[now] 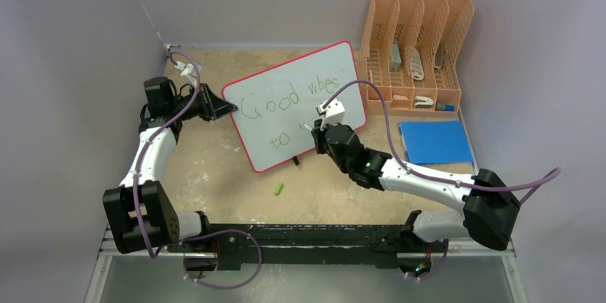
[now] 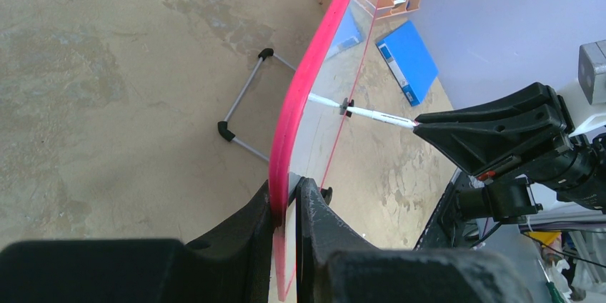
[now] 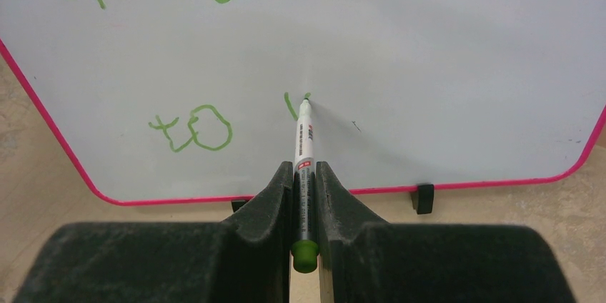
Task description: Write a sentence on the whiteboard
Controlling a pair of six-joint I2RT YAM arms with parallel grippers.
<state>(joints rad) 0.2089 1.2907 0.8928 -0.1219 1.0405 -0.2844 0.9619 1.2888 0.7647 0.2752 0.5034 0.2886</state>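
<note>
The counter carries the whiteboard, which stands propped at a tilt near its middle. The orange file rack is just beyond the whiteboard's far right corner, and the blue folder lies to the whiteboard's right.

The left tool is clenched on the whiteboard's red rim at its left edge, steadying it. The right tool is in front of the whiteboard's lower half, clamped on a green marker whose tip touches the whiteboard's face.

The sentence reads "Good vibes" on the whiteboard's upper line and "to" below, with one short green stroke begun at the tip. The marker cap lies on the counter just in front of the whiteboard's lower edge.

The step in hand looks like the opening of the last word. The next move calls for light, even pressure and small strokes rightward, while the left grip holds the board firm.
</note>
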